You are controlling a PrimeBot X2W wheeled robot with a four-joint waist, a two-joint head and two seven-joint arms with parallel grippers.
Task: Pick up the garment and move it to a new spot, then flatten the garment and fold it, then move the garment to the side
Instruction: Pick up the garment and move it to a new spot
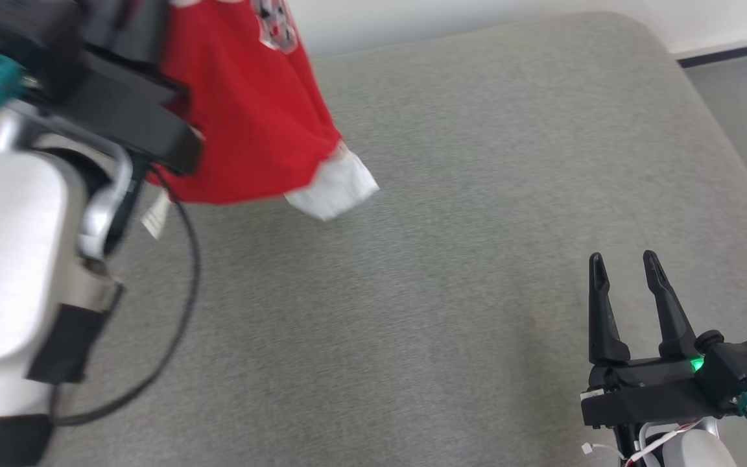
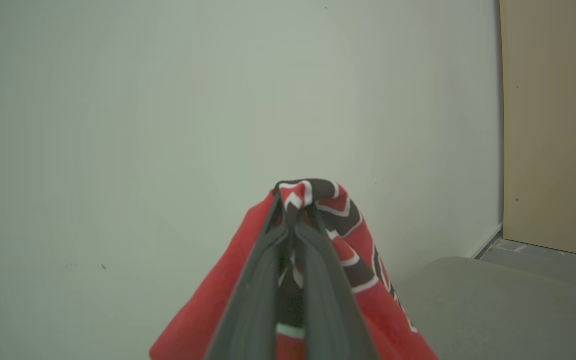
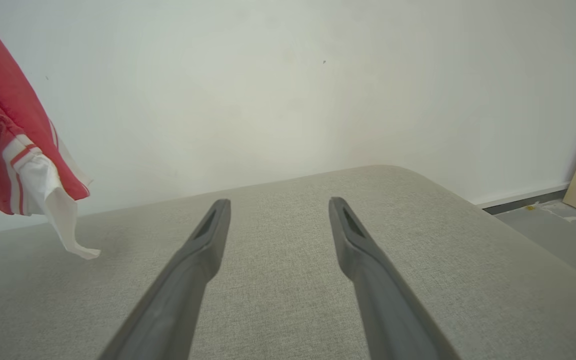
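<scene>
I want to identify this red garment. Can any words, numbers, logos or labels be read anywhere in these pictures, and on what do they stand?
No text can be read.
Badge on the red garment: blurred and cut off, unreadable.
White tag hanging below it: too blurred to read.

The surface [image 1: 451, 272] is covered in light grey woven fabric and looks padded. Its far right corner is rounded, its far edge meets a pale wall [image 3: 268, 90], and grey floor [image 1: 743, 110] lies beside its right edge.
</scene>
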